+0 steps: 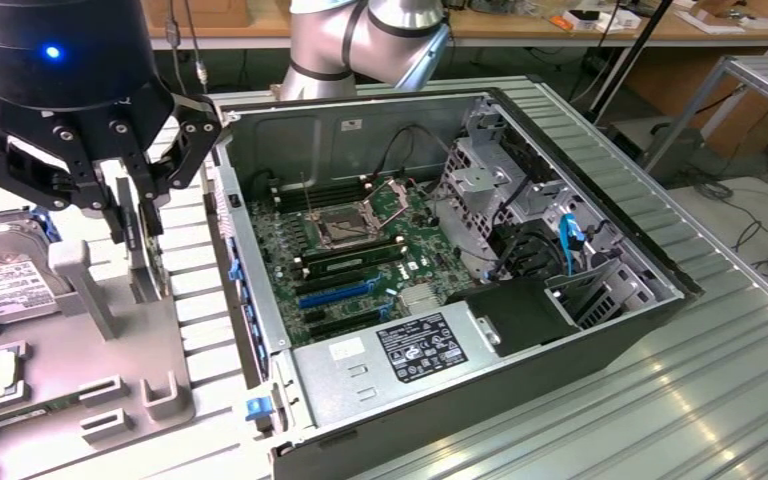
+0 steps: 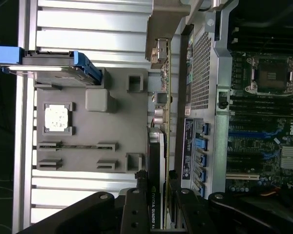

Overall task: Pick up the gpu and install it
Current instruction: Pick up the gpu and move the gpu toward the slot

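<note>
The end effector (image 1: 128, 213) is clenched on the gpu (image 1: 145, 268), which stands on edge at the gray parts tray (image 1: 131, 350) just beside the open computer case (image 1: 371, 425); it is probably a light, stiff, fragile card, best pinched across its flat faces.

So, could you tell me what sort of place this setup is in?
Most likely a robotics lab or workshop: an open computer tower lies on a slatted metal table, a grey parts fixture sits beside it, and cluttered workbenches stand behind.
</note>
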Tool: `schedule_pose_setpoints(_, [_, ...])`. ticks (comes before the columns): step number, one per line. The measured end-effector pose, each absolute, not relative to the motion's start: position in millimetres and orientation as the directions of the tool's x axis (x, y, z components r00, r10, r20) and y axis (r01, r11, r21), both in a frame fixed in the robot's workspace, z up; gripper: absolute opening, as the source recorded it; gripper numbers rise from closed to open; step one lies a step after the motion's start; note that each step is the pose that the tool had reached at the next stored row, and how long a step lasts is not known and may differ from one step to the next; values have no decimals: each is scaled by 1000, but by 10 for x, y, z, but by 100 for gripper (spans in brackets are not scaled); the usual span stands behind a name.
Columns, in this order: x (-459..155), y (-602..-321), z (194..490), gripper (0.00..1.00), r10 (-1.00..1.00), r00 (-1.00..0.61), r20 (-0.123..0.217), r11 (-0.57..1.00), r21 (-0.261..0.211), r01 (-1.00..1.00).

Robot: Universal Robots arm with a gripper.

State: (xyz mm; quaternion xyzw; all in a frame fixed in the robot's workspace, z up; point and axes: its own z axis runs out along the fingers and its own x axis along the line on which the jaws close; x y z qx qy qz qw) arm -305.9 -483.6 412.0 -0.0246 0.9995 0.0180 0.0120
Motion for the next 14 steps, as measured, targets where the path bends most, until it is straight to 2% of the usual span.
schedule_pose_setpoints(14, [-3042, -4836, 4206, 27, -49, -999, -21, 998, 35, -49])
